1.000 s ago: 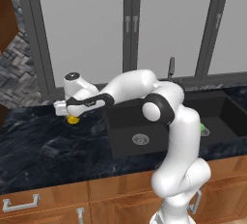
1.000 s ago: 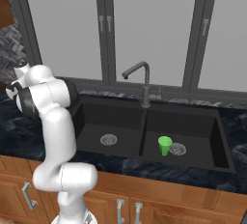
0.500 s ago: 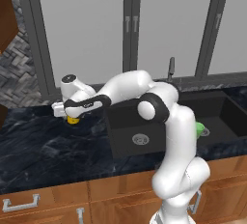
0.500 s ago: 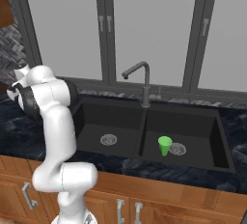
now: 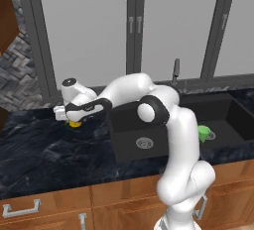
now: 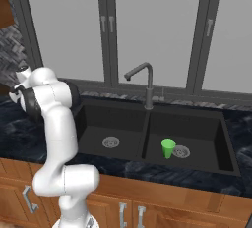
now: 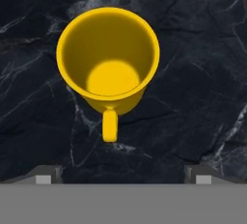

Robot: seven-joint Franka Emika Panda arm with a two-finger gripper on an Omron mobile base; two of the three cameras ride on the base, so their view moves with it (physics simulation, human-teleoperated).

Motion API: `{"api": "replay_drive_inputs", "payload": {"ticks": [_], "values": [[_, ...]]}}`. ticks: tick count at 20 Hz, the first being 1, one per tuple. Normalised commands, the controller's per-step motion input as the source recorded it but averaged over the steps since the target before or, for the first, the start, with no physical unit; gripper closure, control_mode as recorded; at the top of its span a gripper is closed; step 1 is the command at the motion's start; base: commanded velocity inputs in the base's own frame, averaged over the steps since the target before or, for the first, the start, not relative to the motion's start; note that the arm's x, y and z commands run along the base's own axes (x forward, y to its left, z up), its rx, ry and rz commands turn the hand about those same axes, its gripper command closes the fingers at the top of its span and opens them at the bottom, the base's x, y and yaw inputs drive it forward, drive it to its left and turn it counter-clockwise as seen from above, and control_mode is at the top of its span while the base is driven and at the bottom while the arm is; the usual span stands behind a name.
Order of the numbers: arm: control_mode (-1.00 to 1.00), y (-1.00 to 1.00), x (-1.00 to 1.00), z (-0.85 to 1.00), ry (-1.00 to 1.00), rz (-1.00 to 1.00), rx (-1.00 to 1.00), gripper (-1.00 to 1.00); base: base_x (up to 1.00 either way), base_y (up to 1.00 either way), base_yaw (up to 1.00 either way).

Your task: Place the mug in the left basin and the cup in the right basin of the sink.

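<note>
Yellow mug (image 7: 108, 59) upright on counter (image 7: 202, 73); green cup (image 6: 168, 148) in right basin (image 6: 206, 138).

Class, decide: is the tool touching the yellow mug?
Apart. The hand view shows the mug upright on the counter, ahead of the open tool.

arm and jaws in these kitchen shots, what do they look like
The arm is glossy white, built of rounded tubular links with dark grey to black bands and discs at the joints. No cables are visible. The gripper sits on a white hand with a dark band; its small dark finger tips have lighter grey square pads.
</note>
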Motion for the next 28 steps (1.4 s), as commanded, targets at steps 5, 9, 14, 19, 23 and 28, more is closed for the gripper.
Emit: {"api": "replay_drive_inputs", "payload": {"ticks": [5,9,14,19,23,28], "values": [[-1.00,0.00,0.14,-0.12,0.00,-0.01,0.00,-1.00,0.00,0.00,0.00],[-1.00,0.01,0.16,-0.09,0.00,-0.01,0.00,-1.00,0.00,0.00,0.00],[-1.00,0.04,0.18,-0.08,0.00,-0.02,0.00,-1.00,0.00,0.00,0.00],[-1.00,0.06,0.14,-0.08,0.00,-0.02,0.00,-1.00,0.00,0.00,0.00],[-1.00,0.10,0.07,-0.09,0.00,-0.06,0.00,-1.00,0.00,0.00,0.00],[-1.00,0.09,0.04,-0.08,0.00,-0.10,0.00,-1.00,0.00,0.00,0.00]]}}
